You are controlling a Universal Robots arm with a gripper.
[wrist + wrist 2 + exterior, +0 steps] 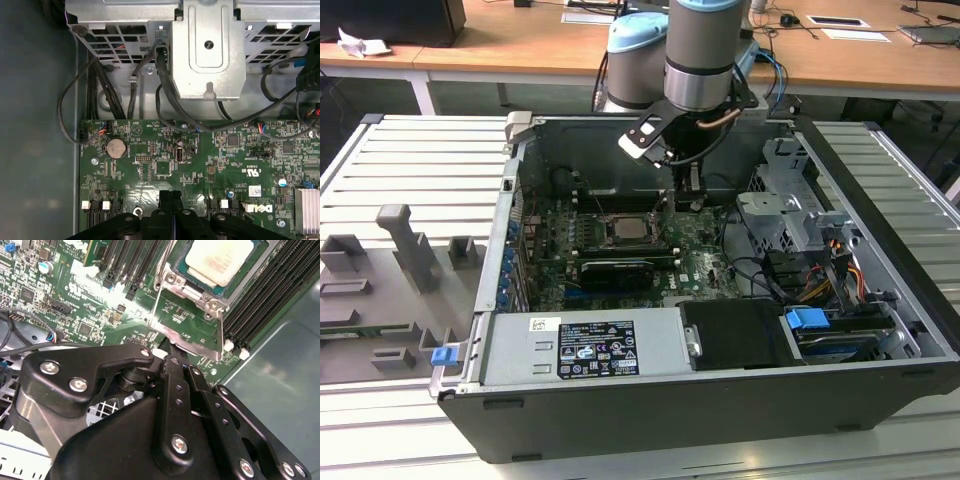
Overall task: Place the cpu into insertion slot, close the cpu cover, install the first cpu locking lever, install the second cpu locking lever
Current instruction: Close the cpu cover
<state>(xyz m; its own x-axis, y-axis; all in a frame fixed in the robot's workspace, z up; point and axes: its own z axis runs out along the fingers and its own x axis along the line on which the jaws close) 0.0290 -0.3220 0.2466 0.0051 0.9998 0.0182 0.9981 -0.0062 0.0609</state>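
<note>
The chip [220, 260] sits flat in the socket [608, 238] on the green board [200, 165]. The metal cover [187, 287] looks to stand open beside it, so I judge closing it to be the step in hand. The thin lever [220, 335] runs beside the cover, and the gripper [172, 357] is at the cover's free edge, fingers drawn together with nothing between them; contact I cannot tell. Closing the cover calls for a steady push that keeps off the board. The second wrist view gives chip, cover and lever up close. The first wrist view faces away, to a coin battery [116, 148] and drive cage [205, 45]. The exterior view places the gripper just beside the socket inside the case [720, 400].
</note>
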